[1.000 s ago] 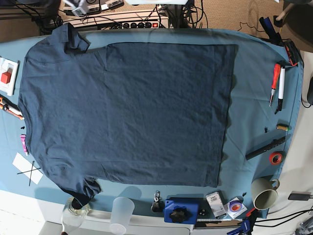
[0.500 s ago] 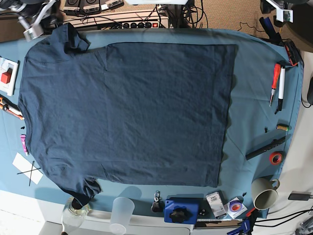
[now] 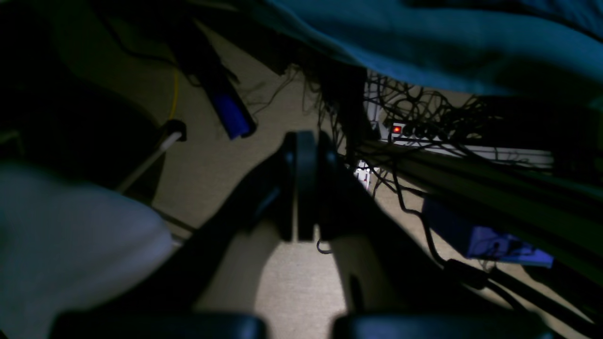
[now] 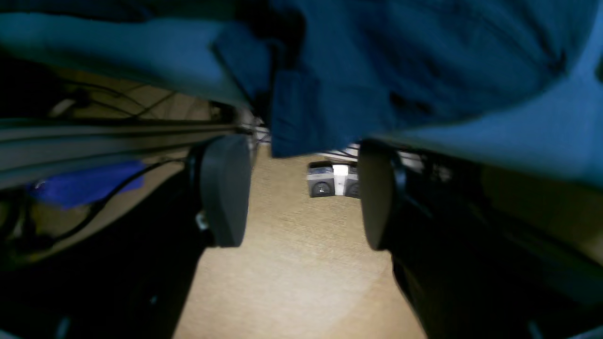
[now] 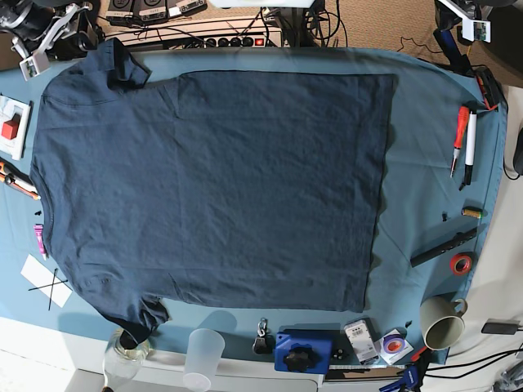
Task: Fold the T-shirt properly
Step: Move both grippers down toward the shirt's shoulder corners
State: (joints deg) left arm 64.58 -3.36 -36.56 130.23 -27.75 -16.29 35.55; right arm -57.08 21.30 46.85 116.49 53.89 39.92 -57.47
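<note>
The dark navy T-shirt (image 5: 212, 184) lies spread flat on the teal table cloth (image 5: 425, 188), collar towards the left and hem towards the right. One sleeve (image 5: 122, 61) reaches the far edge and the other (image 5: 135, 314) hangs at the near edge. My right gripper (image 5: 37, 41) hovers off the far left corner. In the right wrist view it (image 4: 301, 193) is open, with the hanging sleeve edge (image 4: 320, 113) just above the gap and nothing between the pads. My left gripper (image 5: 466, 20) sits beyond the far right corner. Its wrist view shows it (image 3: 304, 183) shut and empty over the floor.
Pens (image 5: 464, 147), a black bar (image 5: 444, 247), a red tape roll (image 5: 462, 263) and a mug (image 5: 441, 322) line the right side. A plastic cup (image 5: 204, 355) and a blue box (image 5: 302, 351) stand at the near edge. A white switch box (image 5: 12, 126) sits left; cables and a power strip (image 5: 237, 37) lie behind.
My right arm has swung left along the far edge to the corner by the sleeve. The left arm has come into view at the far right corner. The T-shirt has not moved.
</note>
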